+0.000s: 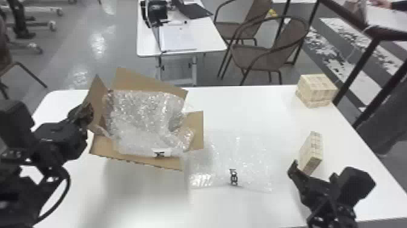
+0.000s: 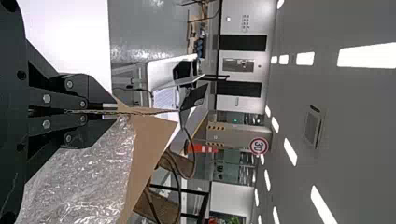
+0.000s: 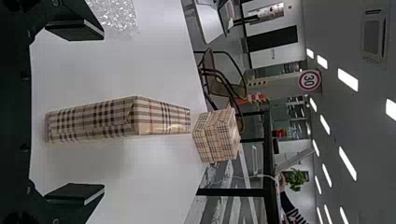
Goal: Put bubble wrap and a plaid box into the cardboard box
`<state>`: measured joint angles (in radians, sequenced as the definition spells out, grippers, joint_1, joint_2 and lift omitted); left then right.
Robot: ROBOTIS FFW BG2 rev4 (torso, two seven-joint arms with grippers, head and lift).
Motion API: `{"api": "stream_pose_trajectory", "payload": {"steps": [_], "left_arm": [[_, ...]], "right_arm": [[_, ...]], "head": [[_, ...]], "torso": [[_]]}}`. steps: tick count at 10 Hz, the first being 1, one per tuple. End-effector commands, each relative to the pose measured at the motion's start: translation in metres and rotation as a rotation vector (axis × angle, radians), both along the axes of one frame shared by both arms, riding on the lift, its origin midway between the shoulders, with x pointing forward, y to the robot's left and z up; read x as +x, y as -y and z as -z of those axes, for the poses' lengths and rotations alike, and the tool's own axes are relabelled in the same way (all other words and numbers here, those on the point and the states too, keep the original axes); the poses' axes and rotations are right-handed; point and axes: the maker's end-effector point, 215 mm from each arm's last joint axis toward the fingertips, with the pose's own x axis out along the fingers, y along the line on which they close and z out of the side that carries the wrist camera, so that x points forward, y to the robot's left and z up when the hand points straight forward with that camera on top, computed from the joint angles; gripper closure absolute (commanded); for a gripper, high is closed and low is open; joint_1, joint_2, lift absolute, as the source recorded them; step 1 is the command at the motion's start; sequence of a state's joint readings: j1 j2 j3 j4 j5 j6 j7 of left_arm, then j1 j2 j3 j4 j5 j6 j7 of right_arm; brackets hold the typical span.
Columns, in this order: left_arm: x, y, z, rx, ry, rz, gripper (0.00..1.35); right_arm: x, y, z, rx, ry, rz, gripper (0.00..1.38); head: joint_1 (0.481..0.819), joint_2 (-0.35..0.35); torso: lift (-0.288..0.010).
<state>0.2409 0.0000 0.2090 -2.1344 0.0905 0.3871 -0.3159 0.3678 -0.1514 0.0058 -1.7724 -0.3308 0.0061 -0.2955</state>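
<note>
While the right tool (image 1: pixel 313 173) stands wide at the lower right of the head view, its fingers well apart with nothing between their tips, a slim plaid box (image 1: pixel 312 150) stands upright just beyond it, lined up with the gap. The left tool (image 1: pixel 87 112), at the left of the frame, is narrow, pinching a flap of the cardboard box (image 1: pixel 197 122), left of centre. One heap of bubble wrap (image 1: pixel 142 112) fills that box, near the left tool; a flat sheet (image 1: pixel 245 154) lies at the centre of the white surface (image 1: pixel 242 207), left of the right tool. Farther off, toward the upper right, sit stacked plaid boxes (image 1: pixel 318 88), seemingly two. Counted: one cardboard box, one slim plaid box, one loose sheet, one heap whose layers I cannot tell
</note>
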Motion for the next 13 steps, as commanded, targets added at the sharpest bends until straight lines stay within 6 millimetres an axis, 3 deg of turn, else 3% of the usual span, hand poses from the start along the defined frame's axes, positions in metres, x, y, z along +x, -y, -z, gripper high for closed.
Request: {"api": "stream_pose_trajectory", "payload": {"steps": [1, 4, 9, 11, 12, 13], "left_arm": [[0.0, 0.001, 0.0, -0.003, 0.0, 0.0, 1.23], [0.0, 0.001, 0.0, -0.002, 0.002, 0.0, 1.23], [-0.001, 0.001, -0.001, -0.003, 0.006, 0.001, 1.23], [-0.001, 0.001, -0.001, -0.003, 0.008, 0.001, 1.23], [-0.001, 0.001, -0.001, -0.003, 0.008, 0.001, 1.23], [-0.001, 0.001, -0.001, -0.003, 0.008, 0.001, 1.23]], "right_arm": [[0.008, 0.008, -0.007, -0.017, 0.006, 0.005, 0.14], [0.026, 0.025, -0.014, -0.043, 0.007, 0.001, 0.14], [0.053, 0.016, 0.004, -0.039, -0.02, -0.058, 0.14], [0.055, 0.015, 0.012, -0.048, -0.043, -0.072, 0.15], [0.056, 0.012, 0.011, -0.044, -0.041, -0.078, 0.18], [0.057, 0.012, 0.011, -0.045, -0.041, -0.078, 0.31]], "head": [[0.695, -0.058], [0.695, -0.074], [0.695, -0.076], [0.695, -0.073], [0.695, -0.072], [0.695, -0.07]], "torso": [[-0.109], [-0.109], [-0.109], [-0.109], [-0.109], [-0.109]]}}
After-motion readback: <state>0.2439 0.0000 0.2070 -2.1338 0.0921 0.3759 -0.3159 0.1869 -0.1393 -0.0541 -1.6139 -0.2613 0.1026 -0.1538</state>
